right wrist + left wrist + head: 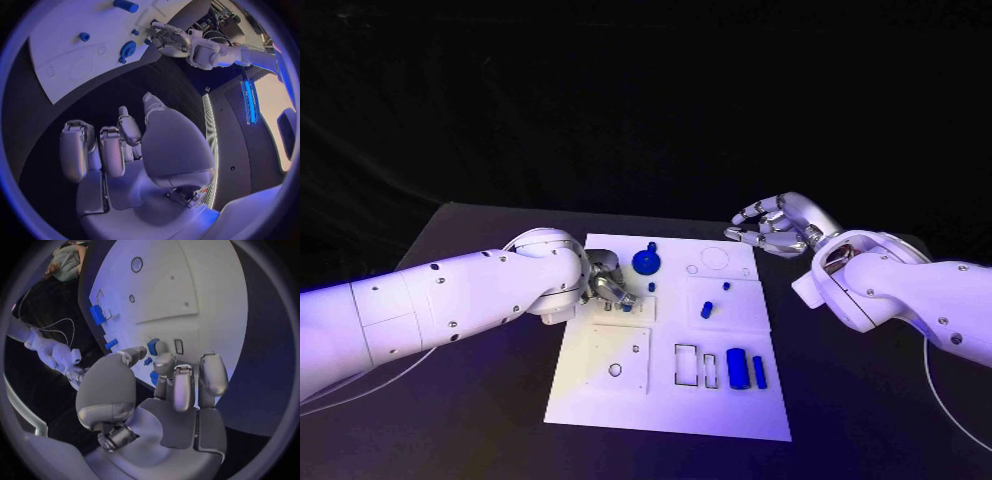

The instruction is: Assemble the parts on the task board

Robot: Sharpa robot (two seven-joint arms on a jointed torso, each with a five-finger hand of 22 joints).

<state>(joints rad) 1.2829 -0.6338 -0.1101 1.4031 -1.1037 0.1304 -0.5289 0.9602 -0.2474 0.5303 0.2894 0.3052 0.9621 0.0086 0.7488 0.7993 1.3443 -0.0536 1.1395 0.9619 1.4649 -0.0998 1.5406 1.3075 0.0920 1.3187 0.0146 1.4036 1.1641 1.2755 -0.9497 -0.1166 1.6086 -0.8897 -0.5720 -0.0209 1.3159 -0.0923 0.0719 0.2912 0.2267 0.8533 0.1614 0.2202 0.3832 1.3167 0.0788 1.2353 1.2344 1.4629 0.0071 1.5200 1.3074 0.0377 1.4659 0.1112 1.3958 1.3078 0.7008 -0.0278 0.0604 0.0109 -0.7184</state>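
**Left hand low over the board's left middle, small blue part at its fingertips**

Left hand (pixel 603 283) is the nearer one: it sits over the left-middle of the task board (pixel 733 420), fingers pointing down and across toward the board's centre. In the left wrist view a small blue part (pixel 153 346) lies right at the fingertips (pixel 165 361), between thumb and fingers, beside a small rectangular slot (pixel 179 346). Fingers are curled close round it; cannot tell if they actually pinch it or just touch. Part looks short and stubby, long axis unclear.

Other blue pieces: a round knob (pixel 646 262) just beyond the left hand, a short peg (pixel 707 309) near board centre, and two bars (pixel 746 369) lying flat just right of the empty near-right slots, long axes running toward the robot.

Right hand (pixel 776 227) hovers off the board's far right corner, above the surface (pixel 473 230), fingers loosely curled and apart, holding nothing; well apart from every part.

Judgement: next move is leaving the small part where it is and moving away toward the board's far left, left hand's job.
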